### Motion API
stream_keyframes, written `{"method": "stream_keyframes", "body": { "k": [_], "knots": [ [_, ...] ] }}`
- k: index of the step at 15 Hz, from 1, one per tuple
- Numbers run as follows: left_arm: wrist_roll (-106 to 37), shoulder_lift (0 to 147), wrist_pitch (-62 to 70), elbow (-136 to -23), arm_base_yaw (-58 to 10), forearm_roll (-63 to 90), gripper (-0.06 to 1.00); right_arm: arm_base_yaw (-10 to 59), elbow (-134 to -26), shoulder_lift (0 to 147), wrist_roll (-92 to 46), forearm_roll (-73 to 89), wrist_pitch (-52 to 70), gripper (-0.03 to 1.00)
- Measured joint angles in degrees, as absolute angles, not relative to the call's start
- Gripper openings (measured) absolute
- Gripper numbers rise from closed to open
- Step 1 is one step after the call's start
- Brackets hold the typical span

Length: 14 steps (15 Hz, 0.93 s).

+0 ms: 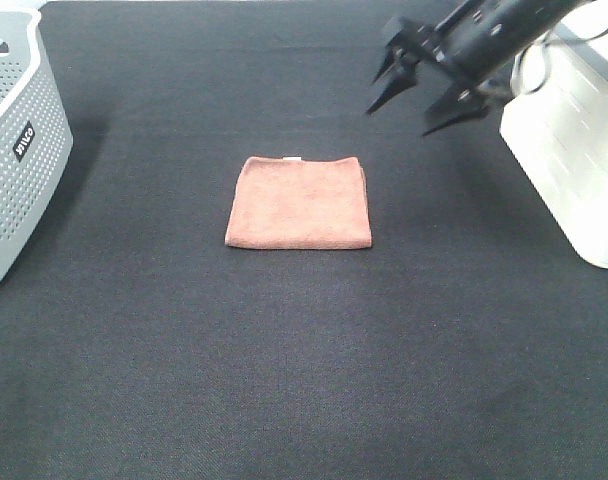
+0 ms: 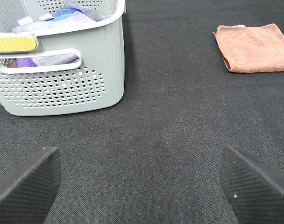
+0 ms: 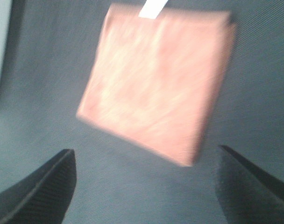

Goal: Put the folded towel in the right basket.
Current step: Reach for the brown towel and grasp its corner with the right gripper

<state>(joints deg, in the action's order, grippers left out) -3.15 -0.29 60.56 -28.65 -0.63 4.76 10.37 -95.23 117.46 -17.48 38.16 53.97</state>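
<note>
The folded salmon-pink towel (image 1: 299, 201) lies flat on the black table, near the middle. It also shows in the left wrist view (image 2: 254, 47) and, blurred, in the right wrist view (image 3: 156, 81), with a white tag at one edge. My right gripper (image 1: 414, 110) hangs open and empty in the air, to the right of and beyond the towel. The right basket (image 1: 574, 150) is white and stands at the right edge. My left gripper (image 2: 142, 186) is open and empty over bare table, and does not show in the exterior high view.
A grey perforated basket (image 1: 14, 150) stands at the left edge and holds several cloths (image 2: 62, 16). Black table cloth (image 1: 304, 360) covers the whole surface around the towel.
</note>
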Motion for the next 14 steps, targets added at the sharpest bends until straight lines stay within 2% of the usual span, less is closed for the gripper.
{"method": "stream_keyframes", "body": {
  "k": [7,14],
  "knots": [
    [-3.15,-0.29,60.56,-28.65,-0.63,4.76,0.87,10.37,-106.57,135.1,-17.42,40.91,58.27,0.75],
    [-3.15,-0.29,60.56,-28.65,-0.63,4.76,0.87,10.37,-111.96,142.55,-17.48,42.34,58.1,0.74]
  ]
}}
